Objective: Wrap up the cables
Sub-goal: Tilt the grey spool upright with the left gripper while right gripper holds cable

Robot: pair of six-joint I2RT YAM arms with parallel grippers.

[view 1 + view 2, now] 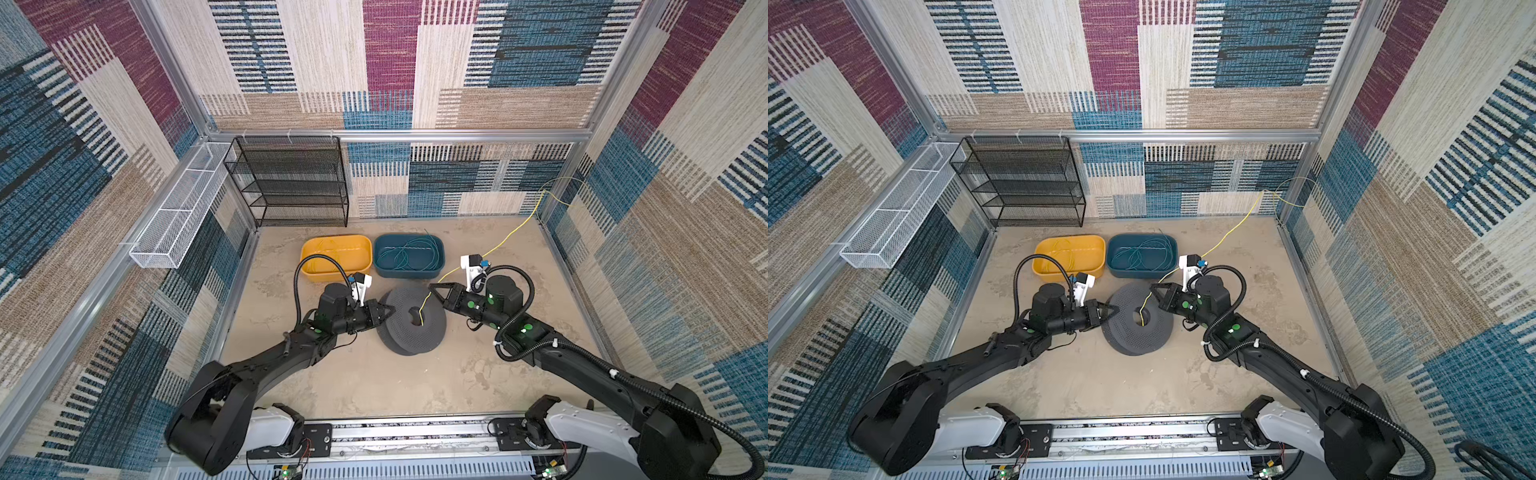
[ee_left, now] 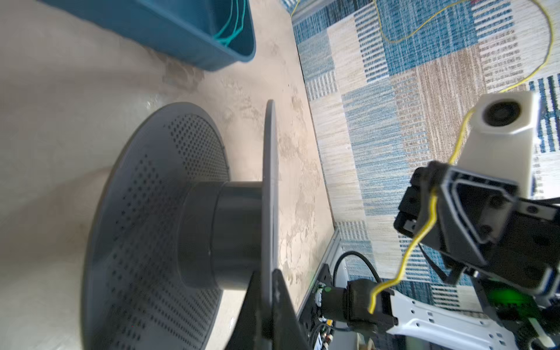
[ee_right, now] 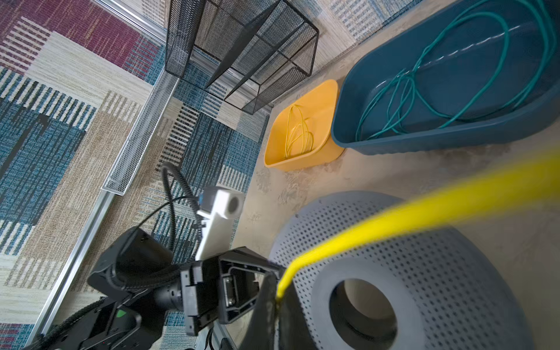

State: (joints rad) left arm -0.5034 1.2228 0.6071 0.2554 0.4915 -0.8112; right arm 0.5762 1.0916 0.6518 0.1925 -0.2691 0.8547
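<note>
A dark grey perforated spool [image 1: 413, 328] stands tilted in mid-table. My left gripper [image 1: 390, 309] is shut on the rim of its upper flange [image 2: 269, 188]; in the left wrist view the thin edge sits between the jaws. My right gripper [image 1: 432, 286] is shut on a yellow cable [image 1: 511, 235] that runs from the back right corner. The cable's short free end [image 1: 1142, 316] hangs over the spool's hub hole [image 3: 363, 306]. More teal cables [image 3: 424, 91] and yellow cables [image 3: 298, 133] lie coiled in the bins.
A blue bin [image 1: 407, 272] and a yellow bin [image 1: 307, 249] stand side by side behind the spool. A black mesh shelf [image 1: 291, 183] stands at the back left. A white mesh basket [image 1: 178, 216] hangs on the left wall.
</note>
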